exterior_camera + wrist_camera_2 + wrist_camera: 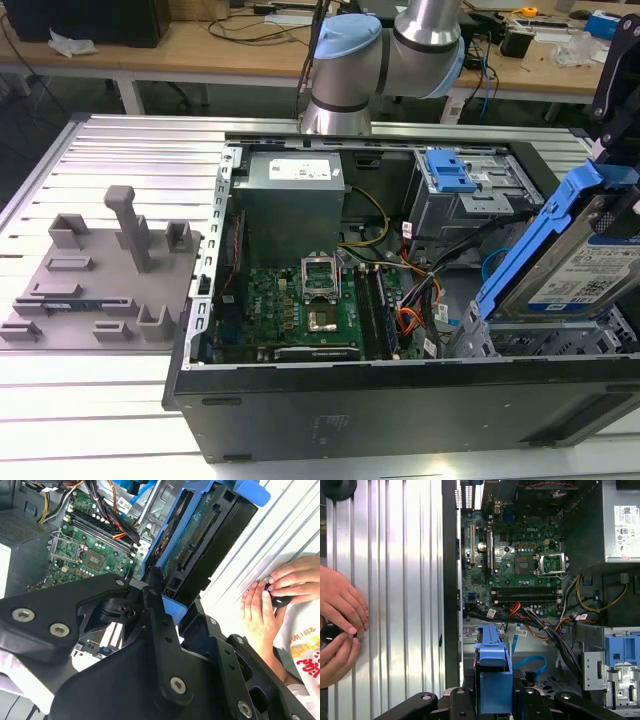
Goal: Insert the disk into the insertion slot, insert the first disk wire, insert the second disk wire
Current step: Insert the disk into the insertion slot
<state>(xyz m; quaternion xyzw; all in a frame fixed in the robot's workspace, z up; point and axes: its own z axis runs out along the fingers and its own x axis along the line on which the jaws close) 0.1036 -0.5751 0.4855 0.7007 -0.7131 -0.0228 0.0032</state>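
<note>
Blue-framed disk [588, 262] hangs tilted over the insertion slot [540, 342], my end effector [172, 592] clamped on it. I must level it first.

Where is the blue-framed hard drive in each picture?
Exterior view: the disk tilts above the open case, at the exterior view's right.
Second wrist view: the disk shows its circuit side, clamped in the gripper.
First wrist view: the disk is edge-on, blue frame toward the camera.
Shared landmark: green motherboard.

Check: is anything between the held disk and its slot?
Nothing visible. The disk, tilted in the gripper, hangs right over the slot; the light-blue cable loops off to one side.
</note>
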